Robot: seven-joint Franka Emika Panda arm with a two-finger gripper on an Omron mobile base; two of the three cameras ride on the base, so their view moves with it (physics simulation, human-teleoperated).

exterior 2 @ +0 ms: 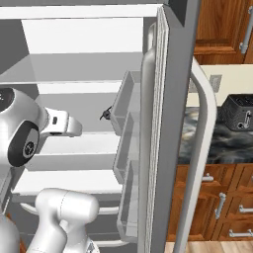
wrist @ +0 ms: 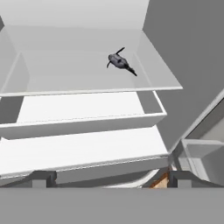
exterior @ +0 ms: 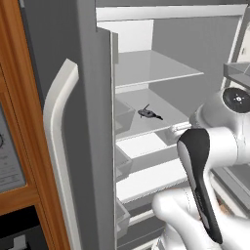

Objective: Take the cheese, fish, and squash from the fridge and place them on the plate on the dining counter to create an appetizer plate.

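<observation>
The fridge stands open, its shelves pale and white. The fish, small and dark grey, lies alone on a middle shelf; it also shows as fish and fish. My gripper hangs open in front of the shelves, below and short of the fish, fingertips spread wide with nothing between them. The cheese, squash, plate and dining counter are out of view. A small orange patch sits at the bottom of the hand view; I cannot tell what it is.
The left door's long white handle is close on my left, the right door with its bins on my right. Beyond that door, a marbled counter carries a dark toaster over wooden drawers.
</observation>
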